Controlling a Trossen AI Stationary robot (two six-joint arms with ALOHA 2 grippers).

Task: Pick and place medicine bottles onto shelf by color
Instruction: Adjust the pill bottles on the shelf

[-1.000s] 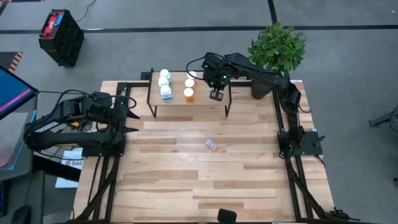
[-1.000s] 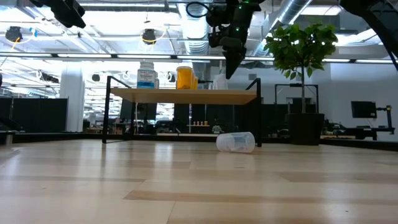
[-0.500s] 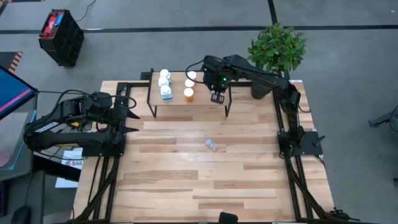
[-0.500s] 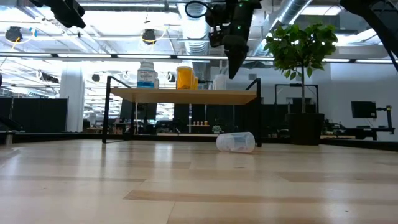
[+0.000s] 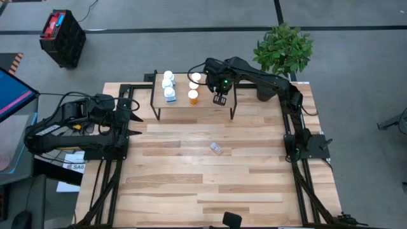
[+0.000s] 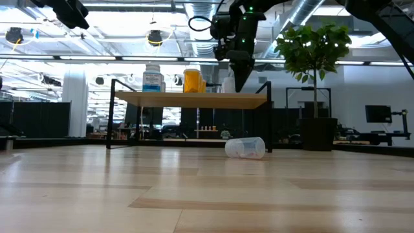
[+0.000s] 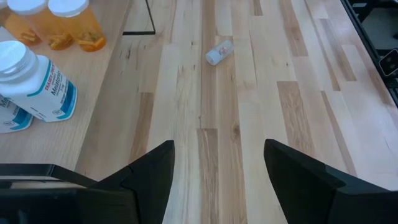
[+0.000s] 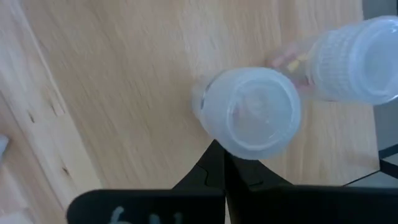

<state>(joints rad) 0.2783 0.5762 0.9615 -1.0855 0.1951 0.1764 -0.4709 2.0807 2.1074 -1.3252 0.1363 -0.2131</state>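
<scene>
1. The right gripper (image 5: 220,100) has sunk slightly, fingers pressed together and empty, above the shelf (image 5: 210,100).
2. Placing looks done; the next clear bottle (image 5: 216,148) lies mid-table at centre frame and needs fetching.
3. The left gripper (image 5: 137,118) waits at left, spread apart.

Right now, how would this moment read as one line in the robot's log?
right gripper: shut, above shelf | left gripper: open, waiting at table edge | clear bottle: lying on table

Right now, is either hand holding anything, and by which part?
Nothing is held: the right hand is shut and empty above the shelf; the left hand open and empty.
</scene>
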